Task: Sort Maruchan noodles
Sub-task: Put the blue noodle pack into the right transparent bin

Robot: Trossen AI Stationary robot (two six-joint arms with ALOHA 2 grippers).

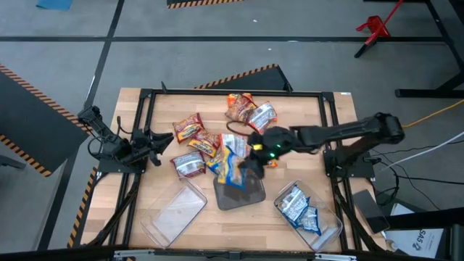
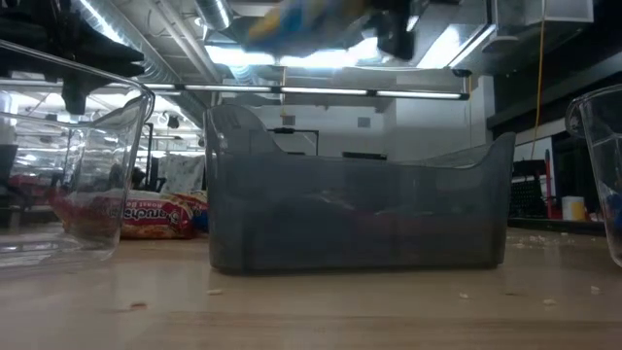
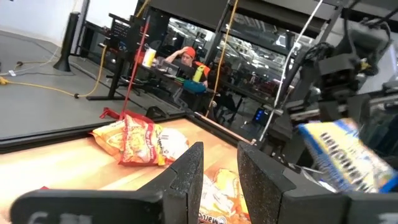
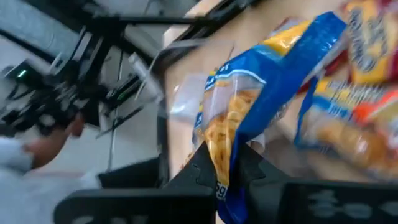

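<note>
The right gripper's two dark fingers are pinched tight on the lower edge of a blue-and-yellow noodle packet, which hangs crumpled in front of the wrist camera; its lettering is too creased and blurred to read. From above, that gripper sits near the table's centre, just above the 12 o'clock rim of the dark tray, with the packet trailing toward 9 o'clock. In the low view the packet is a blue-and-yellow smear high over the dark tray.

The left gripper waits at the table's 9 o'clock edge, its fingers a small gap apart with nothing between them.

The remaining packets lie in a loose heap from centre toward 12 o'clock: red ones, orange ones and a silvery-red one. Several blue-and-white packets rest in the clear tray at 5 o'clock. Another clear tray sits at 7 o'clock. In the low view a red packet behind the clear tray wall bears white letters, too small to make out. The left wrist view shows an orange-and-red packet on the wood, print unreadable.
</note>
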